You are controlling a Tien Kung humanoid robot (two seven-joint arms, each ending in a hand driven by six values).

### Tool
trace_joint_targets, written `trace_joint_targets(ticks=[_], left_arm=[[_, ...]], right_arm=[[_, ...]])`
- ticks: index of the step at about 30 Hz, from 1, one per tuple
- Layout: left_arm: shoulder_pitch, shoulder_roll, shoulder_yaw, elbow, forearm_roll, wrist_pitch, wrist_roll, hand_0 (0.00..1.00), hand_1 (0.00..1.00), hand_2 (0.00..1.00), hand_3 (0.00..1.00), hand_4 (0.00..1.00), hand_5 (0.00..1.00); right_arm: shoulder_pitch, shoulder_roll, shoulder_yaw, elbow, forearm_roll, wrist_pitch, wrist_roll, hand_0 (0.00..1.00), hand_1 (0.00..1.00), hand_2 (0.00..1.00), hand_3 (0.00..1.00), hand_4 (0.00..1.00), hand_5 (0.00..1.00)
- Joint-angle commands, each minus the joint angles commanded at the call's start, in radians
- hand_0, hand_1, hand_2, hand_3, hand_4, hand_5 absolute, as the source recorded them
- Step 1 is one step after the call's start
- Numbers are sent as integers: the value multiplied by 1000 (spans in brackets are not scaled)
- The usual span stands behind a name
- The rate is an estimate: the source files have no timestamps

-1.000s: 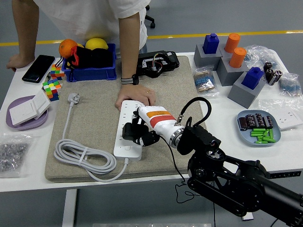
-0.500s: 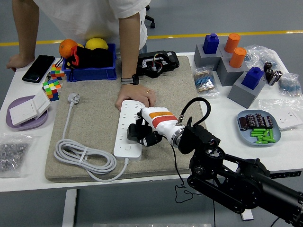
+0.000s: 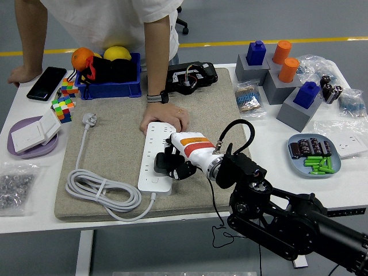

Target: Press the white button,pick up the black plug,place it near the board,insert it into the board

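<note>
A white power strip point(image 3: 149, 174) lies lengthwise on the tan mat point(image 3: 115, 144). My right hand point(image 3: 171, 163), with black fingers and a white forearm with an orange band, is curled on the black plug point(image 3: 161, 163). It holds the plug right over the middle sockets of the strip; whether the pins are in, I cannot tell. A person's hand point(image 3: 167, 118) presses on the strip's far end. The strip's white cable point(image 3: 98, 190) coils at the left and ends in a white plug point(image 3: 89, 119).
A blue bin point(image 3: 109, 86) with fruit, a phone point(image 3: 46, 83) and puzzle cubes point(image 3: 62, 106) stand at the back left. A purple plate point(image 3: 17, 152) holds a white wall switch. Grey blocks point(image 3: 293, 109) with coloured pegs and a plate point(image 3: 299, 164) of parts are on the right.
My right hand with the black plug has shifted slightly right and down over the power strip. The person's hand has stayed on the strip's far end.
</note>
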Motion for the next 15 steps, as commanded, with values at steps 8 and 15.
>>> trace_joint_targets(ticks=[8, 15], left_arm=[[0, -1, 0, 0, 1, 0, 0, 655, 655, 652, 651, 621, 10], [-1, 0, 1, 0, 1, 0, 1, 653, 655, 652, 651, 621, 9]], right_arm=[[4, 0, -11, -17, -5, -2, 3, 311, 384, 433, 482, 744, 2], [29, 0, -35, -28, 2, -4, 8, 310, 383, 432, 483, 744, 2]])
